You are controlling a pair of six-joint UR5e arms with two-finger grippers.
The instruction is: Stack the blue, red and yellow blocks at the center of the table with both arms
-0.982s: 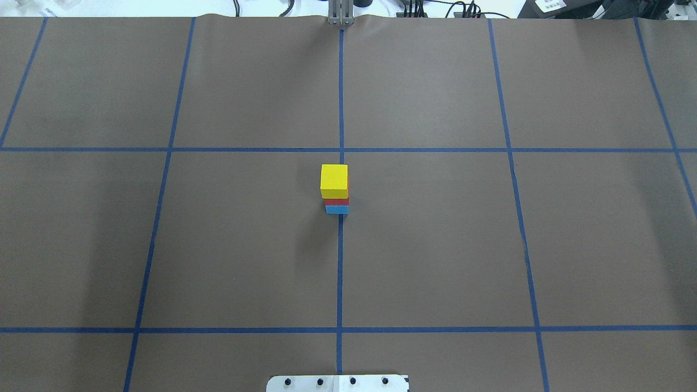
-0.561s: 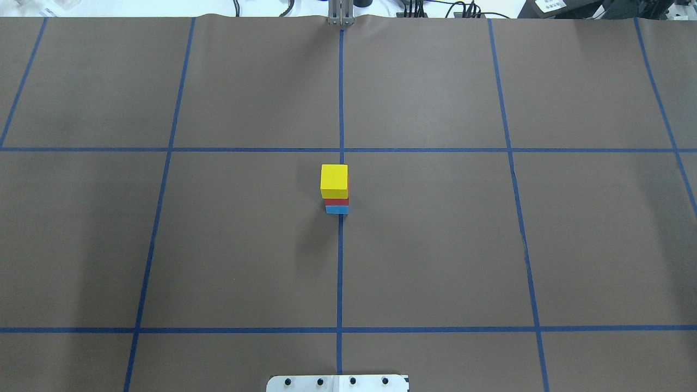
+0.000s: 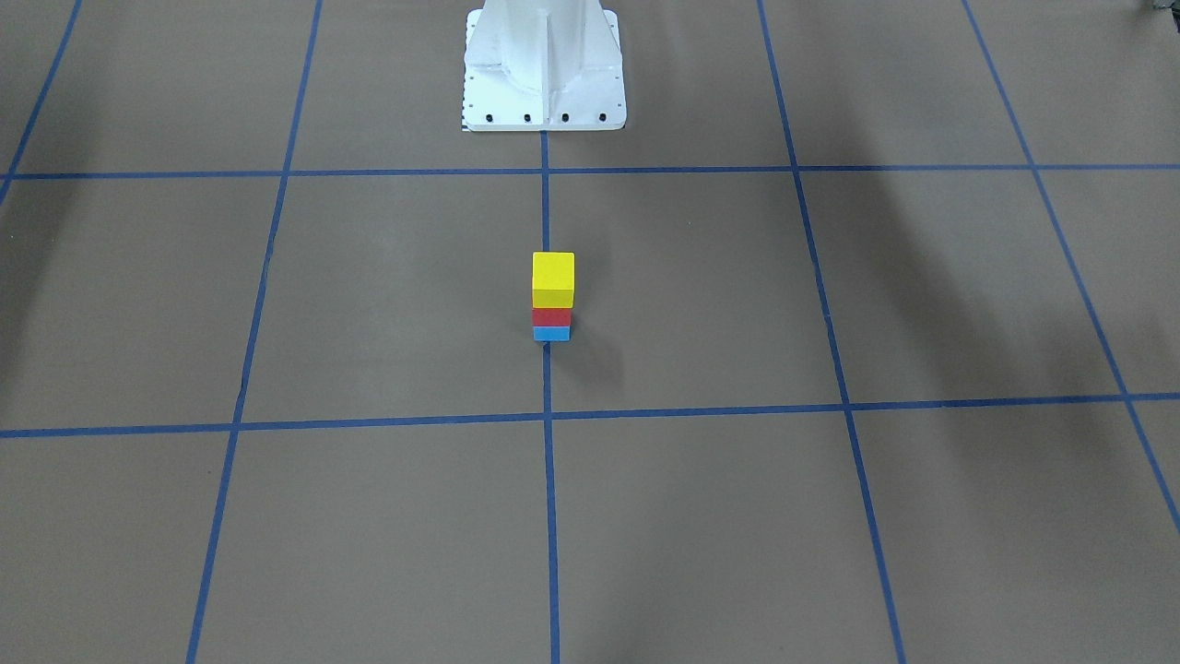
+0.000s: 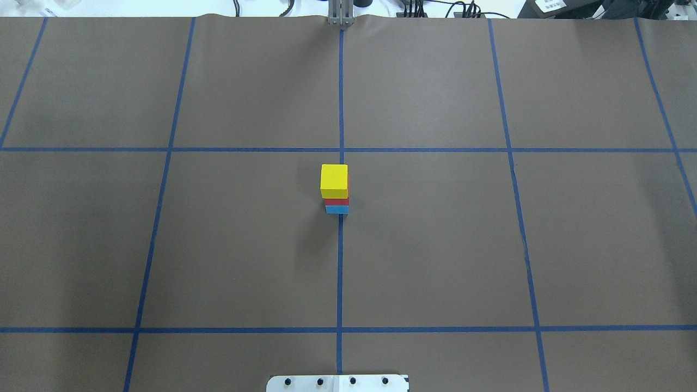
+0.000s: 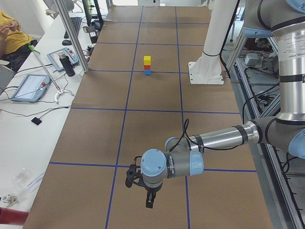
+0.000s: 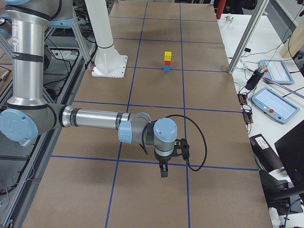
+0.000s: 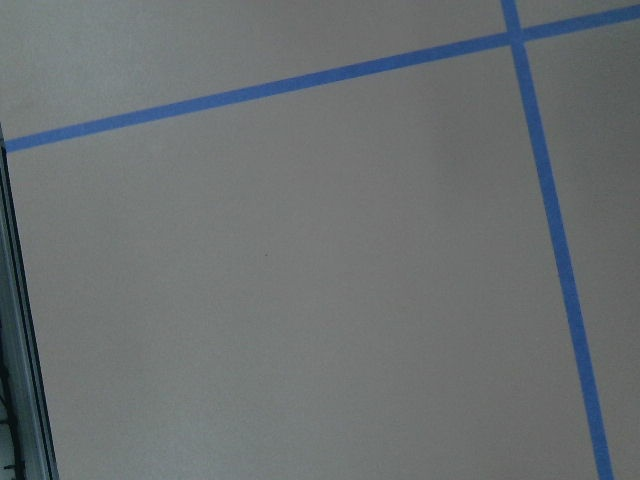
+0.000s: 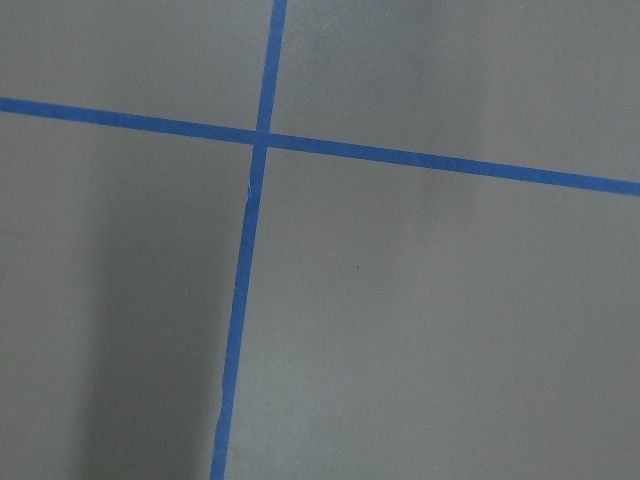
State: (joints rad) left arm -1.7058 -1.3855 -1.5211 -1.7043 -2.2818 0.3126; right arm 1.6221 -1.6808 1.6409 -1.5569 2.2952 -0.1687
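Note:
A stack of three blocks stands at the table's centre: yellow block [image 4: 334, 181] on top, red block [image 4: 337, 201] in the middle, blue block [image 4: 337, 209] at the bottom. It also shows in the front view [image 3: 552, 279], the left side view [image 5: 147, 60] and the right side view [image 6: 167, 56]. My left gripper [image 5: 149, 202] shows only in the left side view, far from the stack; I cannot tell its state. My right gripper [image 6: 164, 172] shows only in the right side view, far from the stack; I cannot tell its state.
The robot's white base [image 3: 544, 65] stands in front of the stack. Blue tape lines [image 4: 340, 272] grid the brown table cover. Tablets [image 6: 273, 104] and cables lie on the white bench beyond the far edge. A metal post [image 5: 71, 33] stands at that edge.

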